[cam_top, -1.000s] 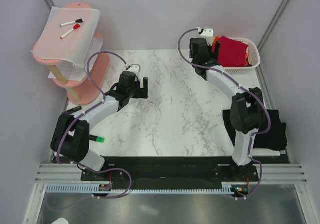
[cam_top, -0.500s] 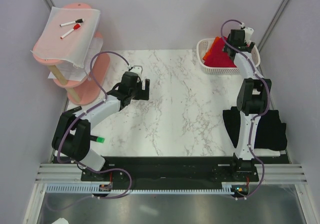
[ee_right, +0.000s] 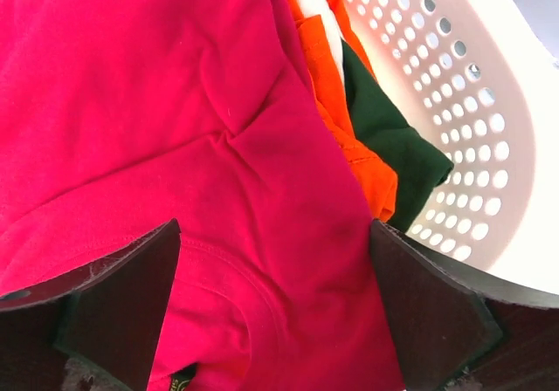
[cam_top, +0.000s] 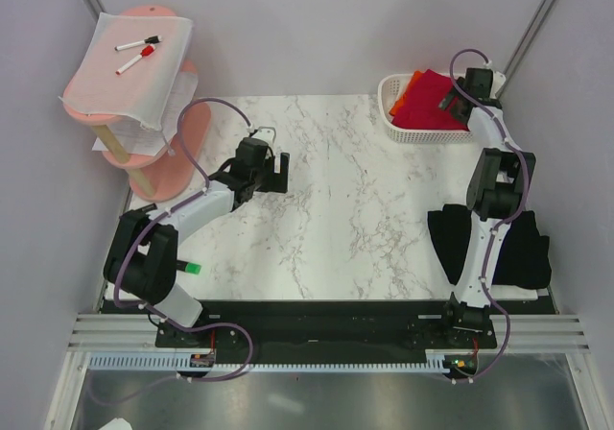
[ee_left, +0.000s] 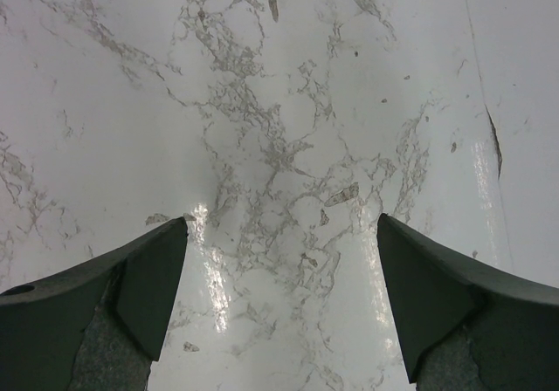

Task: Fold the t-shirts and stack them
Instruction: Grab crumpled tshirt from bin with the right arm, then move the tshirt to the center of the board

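A white perforated basket [cam_top: 391,123] at the table's far right corner holds the t-shirts. The crimson red one [cam_top: 424,106] [ee_right: 157,120] lies on top, its collar showing. The orange one [cam_top: 409,88] [ee_right: 345,120] pokes out beneath it, and a dark one [ee_right: 393,142] sits by the basket wall [ee_right: 463,85]. My right gripper [cam_top: 458,102] [ee_right: 275,234] hangs open just above the red shirt, a finger on each side of the collar area, holding nothing. My left gripper [cam_top: 280,173] [ee_left: 282,221] stands open over bare marble at the left middle of the table.
A pink two-tier stand [cam_top: 144,166] at the far left carries a white sheet [cam_top: 134,70] with two marker pens. Dark cloth [cam_top: 530,248] lies flat at the table's right edge beside the right arm. A small green object [cam_top: 193,269] sits near the left arm's base.
My right arm has swung from the basket's left side across to its right side, and the gripper now hovers over the red shirt. The left arm has barely shifted.
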Action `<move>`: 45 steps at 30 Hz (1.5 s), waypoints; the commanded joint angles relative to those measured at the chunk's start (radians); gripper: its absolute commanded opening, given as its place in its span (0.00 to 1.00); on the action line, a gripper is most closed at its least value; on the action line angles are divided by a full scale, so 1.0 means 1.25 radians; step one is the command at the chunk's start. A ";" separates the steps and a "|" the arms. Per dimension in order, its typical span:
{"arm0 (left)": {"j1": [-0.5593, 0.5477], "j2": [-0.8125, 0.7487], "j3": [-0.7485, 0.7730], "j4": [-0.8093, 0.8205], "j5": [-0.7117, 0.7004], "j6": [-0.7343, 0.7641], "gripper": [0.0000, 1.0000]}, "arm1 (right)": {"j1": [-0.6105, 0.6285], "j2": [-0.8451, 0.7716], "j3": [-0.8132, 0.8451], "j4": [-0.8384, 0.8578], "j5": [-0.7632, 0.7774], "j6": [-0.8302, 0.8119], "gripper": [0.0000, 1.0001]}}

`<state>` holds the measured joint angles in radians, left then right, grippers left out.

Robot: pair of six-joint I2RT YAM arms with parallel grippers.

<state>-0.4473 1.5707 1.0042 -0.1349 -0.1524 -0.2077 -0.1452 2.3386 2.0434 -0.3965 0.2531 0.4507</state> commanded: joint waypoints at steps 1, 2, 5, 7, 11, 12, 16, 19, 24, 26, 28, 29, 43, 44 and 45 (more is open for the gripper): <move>-0.005 0.009 0.032 -0.014 -0.012 -0.003 0.96 | -0.008 -0.019 -0.018 -0.008 -0.056 0.037 0.94; -0.005 0.007 0.032 -0.015 -0.013 -0.003 0.96 | -0.008 -0.015 -0.022 -0.007 -0.065 0.043 0.92; -0.005 0.005 0.032 -0.017 -0.018 -0.002 0.96 | -0.009 -0.007 -0.022 -0.004 -0.088 0.051 0.50; -0.005 0.005 0.034 -0.020 -0.023 -0.002 0.96 | -0.010 -0.006 -0.025 -0.001 -0.112 0.062 0.00; -0.007 0.006 0.035 -0.023 -0.028 -0.002 0.96 | -0.009 -0.054 -0.061 0.035 -0.142 0.068 0.00; -0.007 0.006 0.036 -0.025 -0.030 -0.002 0.96 | -0.009 -0.070 -0.089 0.063 -0.145 0.068 0.00; -0.008 0.007 0.037 -0.027 -0.035 -0.004 0.96 | -0.009 -0.182 -0.155 0.139 -0.163 0.064 0.00; -0.008 0.007 0.038 -0.028 -0.038 -0.006 0.95 | -0.007 -0.245 -0.169 0.167 -0.164 0.058 0.00; -0.008 0.005 0.037 -0.028 -0.044 -0.009 0.95 | 0.008 -0.321 -0.171 0.185 -0.164 0.038 0.00; -0.008 0.004 0.036 -0.027 -0.046 -0.012 0.95 | 0.017 -0.354 -0.172 0.186 -0.185 0.027 0.00; -0.008 0.003 0.037 -0.028 -0.051 -0.014 0.95 | 0.037 -0.387 -0.173 0.183 -0.200 0.019 0.00; -0.008 0.001 0.038 -0.028 -0.054 -0.015 0.95 | 0.047 -0.398 -0.180 0.182 -0.227 0.008 0.00; -0.007 0.004 0.070 -0.077 -0.159 -0.050 0.95 | 0.361 -0.664 -0.380 0.156 -0.340 -0.006 0.00; -0.007 0.003 0.070 -0.079 -0.165 -0.055 0.95 | 0.387 -0.680 -0.394 0.161 -0.353 -0.006 0.00; -0.007 0.001 0.070 -0.079 -0.168 -0.057 0.95 | 0.402 -0.705 -0.405 0.163 -0.368 -0.008 0.00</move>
<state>-0.4522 1.5776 1.0485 -0.2157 -0.2928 -0.2279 0.3027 1.5723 1.5951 -0.2264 -0.1089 0.4374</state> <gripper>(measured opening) 0.957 0.014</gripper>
